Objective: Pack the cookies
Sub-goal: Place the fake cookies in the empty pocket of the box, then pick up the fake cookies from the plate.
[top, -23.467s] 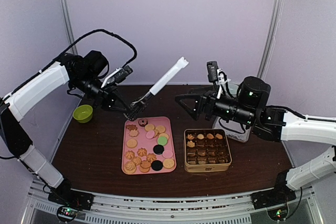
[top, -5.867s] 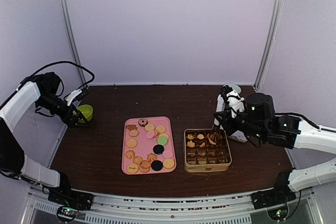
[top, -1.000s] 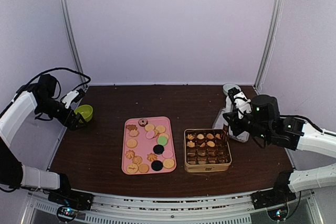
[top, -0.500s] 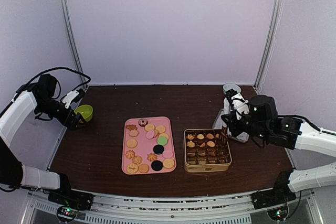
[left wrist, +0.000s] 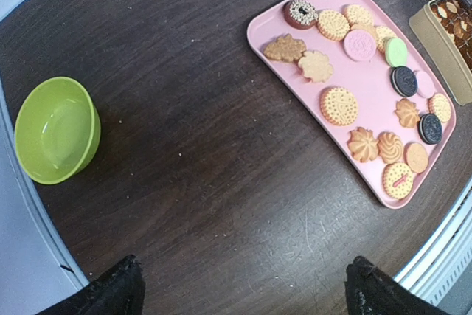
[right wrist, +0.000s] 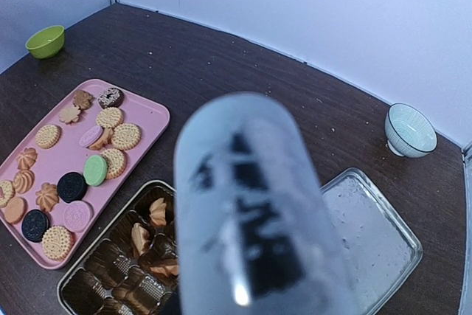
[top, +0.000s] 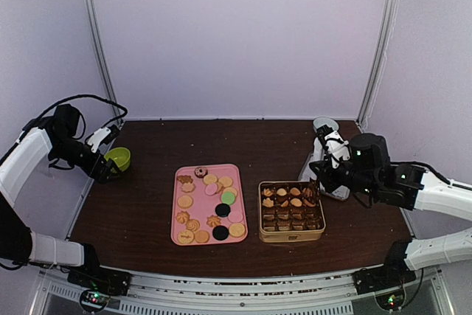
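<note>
Several cookies lie on a pink tray: tan, pink, green and black ones. A gold box of dark paper cups stands to its right, with tan cookies in its back rows. My right gripper is part closed on the metal tongs, which fill the right wrist view as a blur. It hovers over the box's back right corner. My left gripper is open and holds nothing, above bare table at the far left, beside the green bowl. In its view the cookies show on the tray.
A silvery metal lid lies right of the box. A pale bowl stands at the back right, the green bowl at the left edge. Crumbs dot the dark table.
My right gripper with the tongs has moved a long way across and down toward the box's back right corner. The left arm has moved far to the left and down and opened its gripper.
</note>
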`<control>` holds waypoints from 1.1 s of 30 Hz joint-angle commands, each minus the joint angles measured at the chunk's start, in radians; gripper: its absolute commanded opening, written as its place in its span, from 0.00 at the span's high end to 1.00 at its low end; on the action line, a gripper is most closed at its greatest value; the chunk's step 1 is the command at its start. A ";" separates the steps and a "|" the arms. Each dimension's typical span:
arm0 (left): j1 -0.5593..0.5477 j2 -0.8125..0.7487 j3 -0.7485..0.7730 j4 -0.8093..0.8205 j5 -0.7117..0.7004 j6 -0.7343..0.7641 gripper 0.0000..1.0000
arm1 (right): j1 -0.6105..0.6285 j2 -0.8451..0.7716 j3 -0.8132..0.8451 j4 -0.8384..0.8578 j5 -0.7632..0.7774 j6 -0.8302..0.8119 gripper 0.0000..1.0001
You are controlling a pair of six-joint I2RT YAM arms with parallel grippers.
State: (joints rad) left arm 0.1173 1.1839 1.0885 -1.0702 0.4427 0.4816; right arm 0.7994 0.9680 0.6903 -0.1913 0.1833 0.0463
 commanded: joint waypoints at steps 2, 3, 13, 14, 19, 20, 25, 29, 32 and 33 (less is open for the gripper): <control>0.007 -0.006 0.021 0.009 0.020 0.018 0.02 | -0.008 -0.024 0.053 0.003 0.013 -0.025 0.71; 0.008 -0.006 0.021 0.009 0.020 0.017 0.02 | -0.009 -0.028 0.061 0.003 0.010 -0.026 0.71; 0.008 -0.015 0.015 0.002 -0.003 0.023 0.02 | 0.064 0.012 0.173 0.051 -0.060 -0.008 0.73; 0.007 -0.015 0.014 0.000 -0.007 0.024 0.02 | 0.085 0.032 0.185 0.064 -0.061 -0.003 0.73; 0.007 -0.019 0.001 -0.003 -0.018 0.023 0.02 | 0.210 0.193 0.266 0.169 -0.071 0.018 0.73; 0.007 -0.021 -0.002 -0.003 -0.016 0.024 0.02 | 0.234 0.236 0.286 0.190 -0.077 0.023 0.73; 0.007 -0.029 -0.004 -0.011 -0.009 0.022 0.02 | 0.315 0.444 0.416 0.276 -0.127 0.046 0.74; 0.008 -0.037 -0.002 -0.022 -0.015 0.031 0.02 | 0.349 0.583 0.529 0.312 -0.182 0.061 0.74; 0.008 -0.035 -0.007 -0.022 -0.012 0.033 0.02 | 0.363 0.680 0.595 0.319 -0.215 0.073 0.74; 0.008 -0.033 -0.006 -0.023 -0.010 0.031 0.02 | 0.368 0.705 0.608 0.325 -0.225 0.080 0.74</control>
State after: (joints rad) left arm 0.1173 1.1622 1.0882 -1.0771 0.4255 0.4988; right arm 1.1500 1.6024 1.2167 0.0483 0.0181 0.0937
